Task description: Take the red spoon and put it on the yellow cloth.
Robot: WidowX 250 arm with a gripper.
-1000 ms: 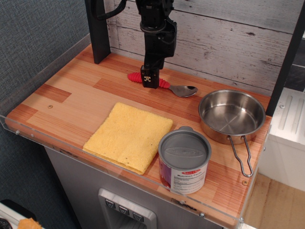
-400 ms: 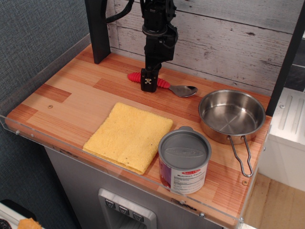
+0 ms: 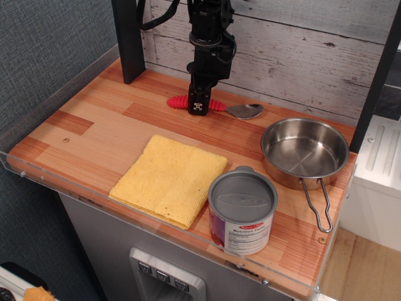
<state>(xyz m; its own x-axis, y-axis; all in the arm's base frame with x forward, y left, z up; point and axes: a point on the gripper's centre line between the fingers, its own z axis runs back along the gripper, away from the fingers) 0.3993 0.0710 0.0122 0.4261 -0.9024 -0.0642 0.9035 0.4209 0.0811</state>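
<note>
The red spoon (image 3: 178, 101) has a ribbed red handle and a shiny silver bowl, and lies crosswise at the back of the wooden table. My black gripper (image 3: 198, 108) comes straight down onto the middle of the handle and is shut on it. Red shows on both sides of the fingers. The spoon lies on the wood, with its bowl pointing right. The yellow cloth (image 3: 170, 179) lies flat near the front edge, in front of the gripper and apart from it.
A tin can with a grey lid (image 3: 241, 213) stands right of the cloth. A steel pan (image 3: 304, 150) with a wire handle sits at the right. A black post (image 3: 128, 37) stands at the back left. A clear acrylic rim (image 3: 56, 182) edges the table.
The gripper has closed and the spoon has turned slightly with it. The bowl now sits farther back than before.
</note>
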